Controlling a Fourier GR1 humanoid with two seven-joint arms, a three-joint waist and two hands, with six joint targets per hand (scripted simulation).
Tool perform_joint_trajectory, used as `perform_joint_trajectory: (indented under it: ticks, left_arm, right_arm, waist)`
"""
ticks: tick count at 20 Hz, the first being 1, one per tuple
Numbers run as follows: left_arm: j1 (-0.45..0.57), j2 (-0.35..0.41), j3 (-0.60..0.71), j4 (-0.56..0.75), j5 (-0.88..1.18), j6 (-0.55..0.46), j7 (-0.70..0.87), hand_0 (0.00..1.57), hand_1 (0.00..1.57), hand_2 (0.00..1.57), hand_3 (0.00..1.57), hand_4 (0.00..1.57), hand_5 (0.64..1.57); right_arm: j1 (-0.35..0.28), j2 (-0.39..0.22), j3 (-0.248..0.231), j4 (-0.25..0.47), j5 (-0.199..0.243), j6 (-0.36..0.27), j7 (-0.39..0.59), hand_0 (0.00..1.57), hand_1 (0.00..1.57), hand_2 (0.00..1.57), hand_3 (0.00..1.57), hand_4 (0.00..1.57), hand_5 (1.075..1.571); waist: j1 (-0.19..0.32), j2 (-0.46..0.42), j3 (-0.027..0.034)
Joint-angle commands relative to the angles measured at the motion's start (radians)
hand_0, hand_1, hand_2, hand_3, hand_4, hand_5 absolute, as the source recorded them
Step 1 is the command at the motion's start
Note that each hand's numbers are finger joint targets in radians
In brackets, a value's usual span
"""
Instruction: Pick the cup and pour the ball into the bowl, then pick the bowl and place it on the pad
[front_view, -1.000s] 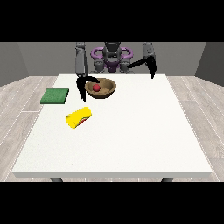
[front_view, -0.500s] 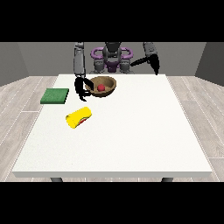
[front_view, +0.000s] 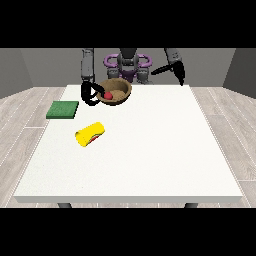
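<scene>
A brown bowl sits at the table's far side with a red ball inside it. The hand at the view's left is at the bowl's left rim, its fingers curled round the rim. The bowl appears to be held a little above the table. A yellow cup lies on its side on the table, nearer the camera and left of centre. The green pad lies flat near the table's left edge. The hand at the view's right hangs in the air over the far right of the table, holding nothing, fingers relaxed.
The white table stretches wide towards the camera and to the right. The robot's torso stands just behind the bowl.
The hand at the view's left has closed on the bowl's rim, and the bowl has shifted slightly up and left. The other arm has lifted a little.
</scene>
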Motion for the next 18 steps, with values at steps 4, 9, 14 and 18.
perform_joint_trajectory:
  ticks: [4, 9, 14, 18]
  left_arm:
    - [0.039, 0.039, 0.034, 0.046, 0.013, 0.003, -0.022, 0.00, 0.00, 0.00, 0.00, 0.00, 1.570]
    - [0.027, 0.000, -0.006, -0.008, -0.010, 0.041, -0.039, 0.00, 0.00, 0.00, 0.00, 0.00, 1.569]
    - [0.005, -0.019, -0.005, -0.001, -0.011, 0.082, -0.071, 0.00, 0.00, 0.00, 0.00, 0.00, 1.565]
    - [-0.023, -0.011, -0.013, -0.019, -0.017, 0.082, -0.135, 0.00, 0.00, 0.00, 0.00, 0.00, 1.565]
  right_arm:
    - [-0.057, -0.088, -0.023, -0.095, -0.051, 0.072, 0.215, 1.57, 1.57, 1.57, 1.57, 1.07, 1.552]
    - [-0.014, -0.216, -0.113, -0.076, -0.109, 0.169, 0.133, 1.57, 1.57, 1.57, 1.57, 1.06, 1.559]
    - [-0.004, -0.294, -0.162, -0.063, -0.156, 0.261, 0.117, 1.57, 1.57, 1.57, 1.57, 1.08, 1.559]
    - [-0.049, -0.415, -0.247, -0.016, -0.221, 0.356, 0.096, 1.57, 1.57, 1.57, 1.57, 1.07, 1.563]
  waist:
    - [-0.055, -0.049, 0.0031]
    - [-0.025, 0.033, 0.0038]
    - [-0.030, 0.092, 0.0036]
    - [-0.010, 0.199, 0.0040]
